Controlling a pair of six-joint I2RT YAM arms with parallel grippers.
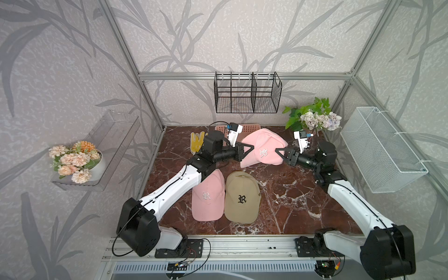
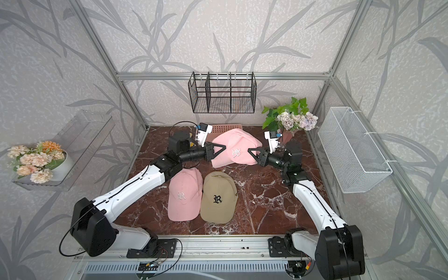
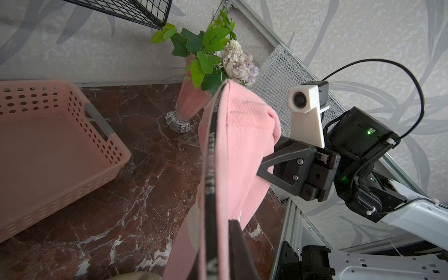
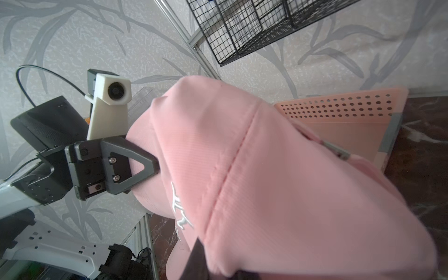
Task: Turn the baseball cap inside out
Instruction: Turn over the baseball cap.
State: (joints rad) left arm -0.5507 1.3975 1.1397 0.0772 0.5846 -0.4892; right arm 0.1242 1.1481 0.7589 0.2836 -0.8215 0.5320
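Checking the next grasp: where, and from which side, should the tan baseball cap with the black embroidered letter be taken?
Probably at the brim, from the robot's right: the tan baseball cap lies crown up, brim toward the robot, its right side free, while a pink baseball cap beside it crowds its left.

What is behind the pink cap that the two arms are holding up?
A pink basket with holes stands behind the held cap, at the back wall. From above the cap covers most of it; the left wrist view shows nothing in the part it sees.
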